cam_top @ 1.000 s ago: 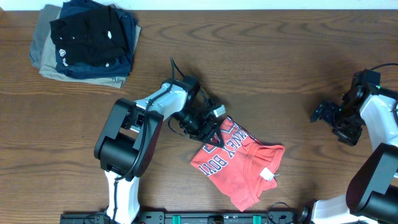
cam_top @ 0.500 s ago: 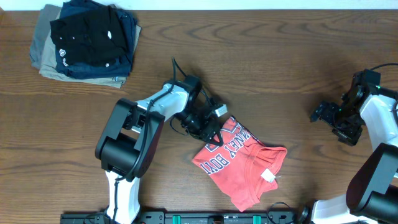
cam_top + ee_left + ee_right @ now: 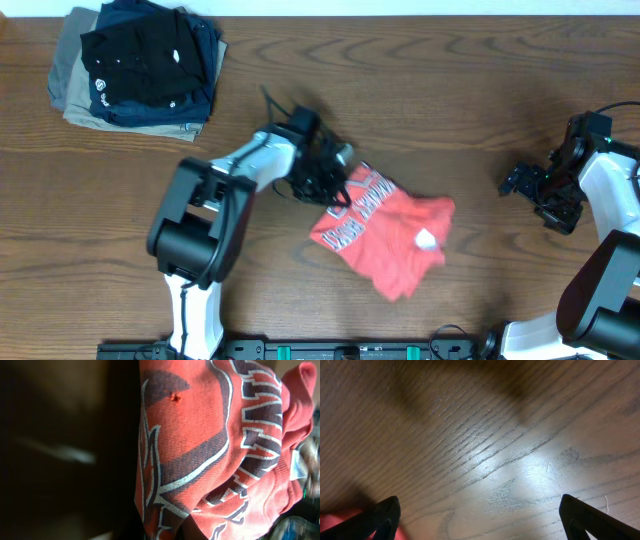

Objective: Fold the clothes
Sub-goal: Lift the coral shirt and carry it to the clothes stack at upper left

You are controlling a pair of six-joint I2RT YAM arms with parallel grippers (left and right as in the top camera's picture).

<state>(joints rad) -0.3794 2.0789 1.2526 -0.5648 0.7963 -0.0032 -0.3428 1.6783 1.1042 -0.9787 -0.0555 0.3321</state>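
The left gripper [image 3: 333, 184] seems to be pinching the upper-left edge of the coral-red T-shirt [image 3: 390, 225], though blur hides the fingertips themselves. The crumpled shirt lies lettering-up on the table [image 3: 450, 100], trailing away from those fingers toward the robot's right. The right gripper [image 3: 477, 505] hovers over the wood with fingers spread wide, a red sliver showing past one finger.
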